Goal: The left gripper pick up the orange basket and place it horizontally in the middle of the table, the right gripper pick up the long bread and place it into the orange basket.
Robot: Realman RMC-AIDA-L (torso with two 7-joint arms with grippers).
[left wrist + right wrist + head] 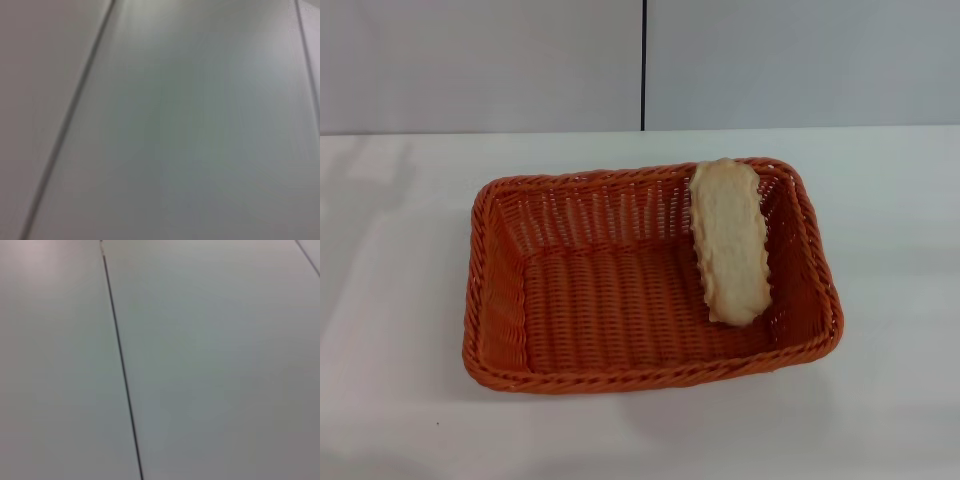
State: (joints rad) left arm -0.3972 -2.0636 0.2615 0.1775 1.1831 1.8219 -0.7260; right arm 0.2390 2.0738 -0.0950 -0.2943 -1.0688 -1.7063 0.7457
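Note:
The orange basket [650, 275] lies lengthwise across the middle of the white table [880, 400] in the head view. Inside it, at its right end, the long bread [730, 240] leans pale underside up, its far end resting on the back rim and its near end down on the basket floor. Neither gripper shows in any view. Both wrist views show only plain grey wall panels with dark seams.
A grey panelled wall with a dark vertical seam [643, 65] stands behind the table's far edge. White tabletop surrounds the basket on all sides.

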